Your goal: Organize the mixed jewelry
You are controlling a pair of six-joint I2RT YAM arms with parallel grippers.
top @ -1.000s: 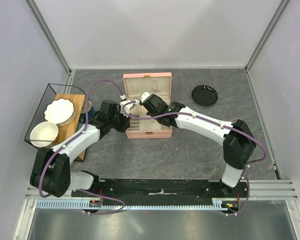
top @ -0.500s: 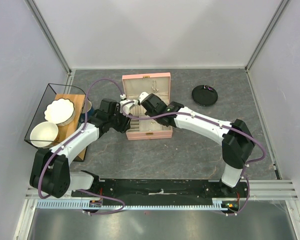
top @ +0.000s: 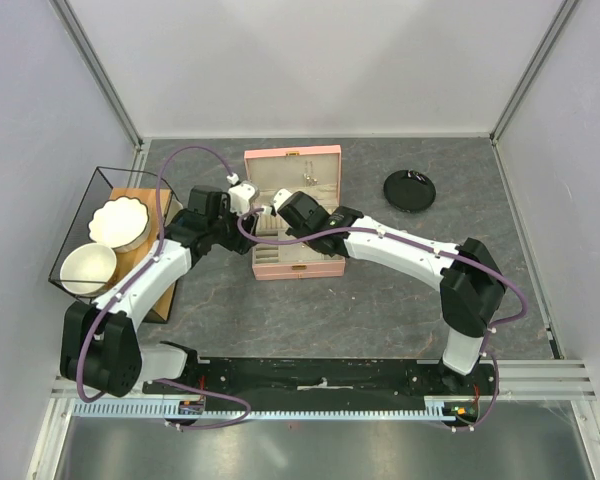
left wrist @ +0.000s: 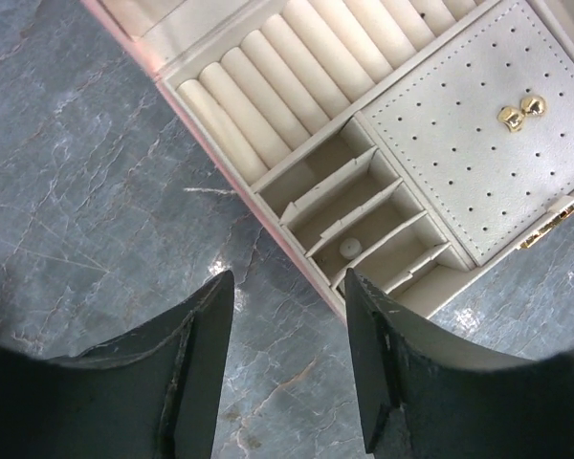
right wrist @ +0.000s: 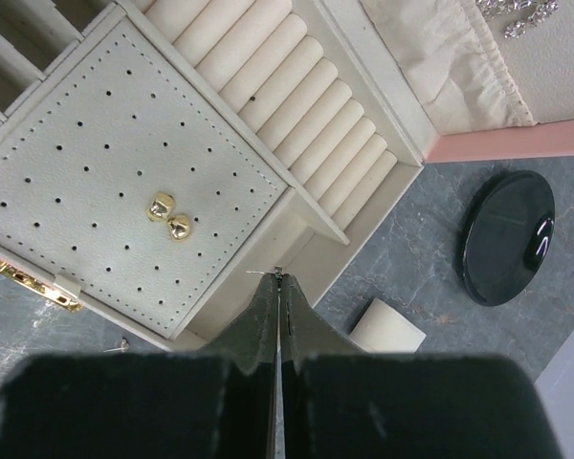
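As you read the right wrist view, the first entry of the mixed jewelry is a gold stud pair [right wrist: 170, 216]. It is two shiny rounded beads, touching, their shared long axis running diagonally across the perforated panel [right wrist: 86, 143] of the open pink jewelry box [top: 298, 268].

Second entry: silvery drop earrings [right wrist: 518, 13], glittering, on the lid lining at that view's top edge. Overhead they are mere specks.

Third entry: a tiny pin-like piece [right wrist: 121, 346] on the grey table [right wrist: 402, 258], just outside the box's clasp side.

Only your left wrist view shows two more pieces:
- a small pale bead [left wrist: 350, 248] in one divider compartment
- a hair-thin pale pin [left wrist: 209, 191] lying crosswise on the table beside the ring rolls [left wrist: 268, 67]

Only the right wrist view shows the beige pad [right wrist: 387, 328]; the black disc [right wrist: 507, 239] shows overhead too.

Left gripper [left wrist: 287, 316]: jaws apart, above the table at the box's corner. Right gripper [right wrist: 278, 279]: fingers pressed together, with a fine wire at the tips; you cannot tell whether it is pinched.
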